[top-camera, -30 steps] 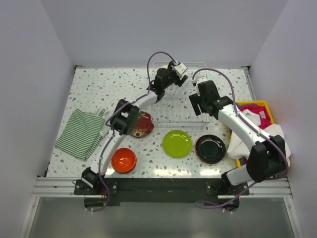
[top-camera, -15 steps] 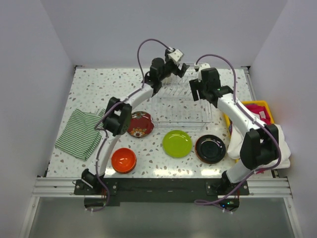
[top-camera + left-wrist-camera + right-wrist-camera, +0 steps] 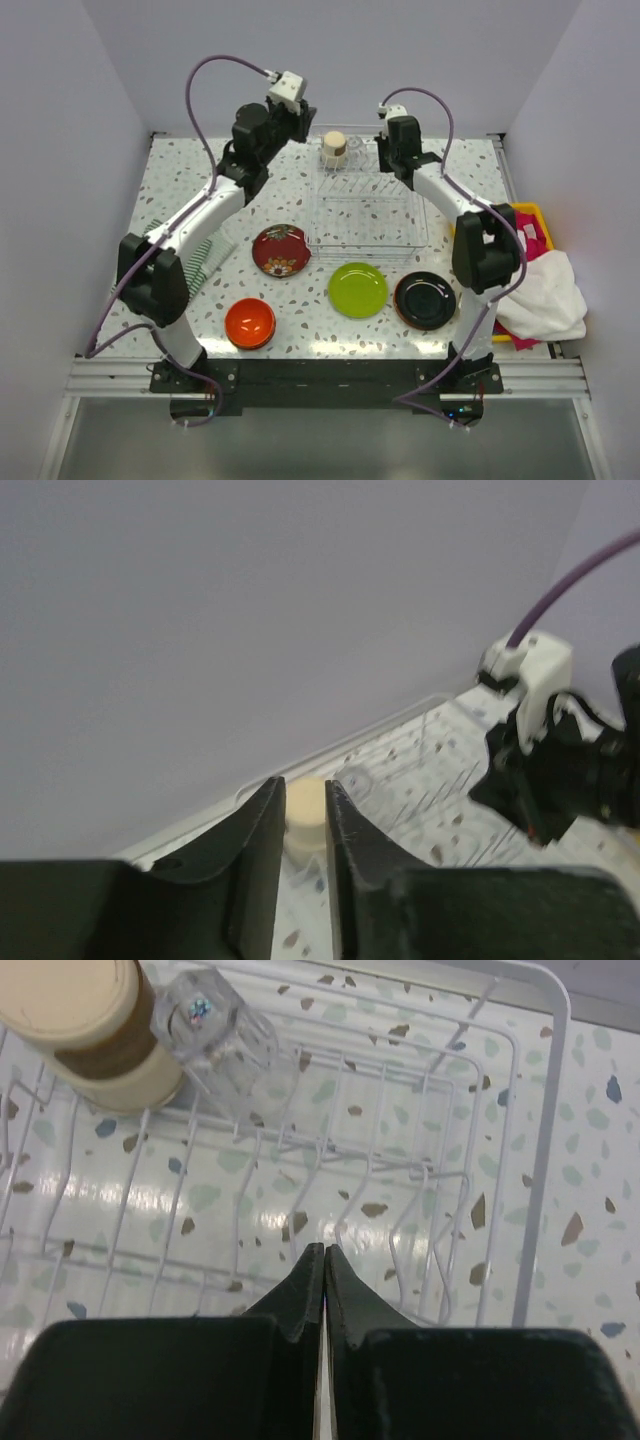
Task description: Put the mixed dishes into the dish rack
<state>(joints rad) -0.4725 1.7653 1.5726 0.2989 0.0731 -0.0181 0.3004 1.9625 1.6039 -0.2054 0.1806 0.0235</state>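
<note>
Cup [image 3: 333, 148] now uncovered in dish rack [image 3: 372, 216]; left end effector [image 3: 303, 785] swung away.

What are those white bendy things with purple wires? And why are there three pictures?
They are two robot arms bolted to the table's near edge. One camera looks down from above; two more ride on the wrists, showing each hand's black fingers. The left hand is slightly open and empty; the right hand is shut and empty. A beige cup and a glass sit in the dish rack. On the table lie a dark red plate, a lime green plate, a black plate and an orange bowl. A striped cloth lies left, a yellow bin right.
</note>
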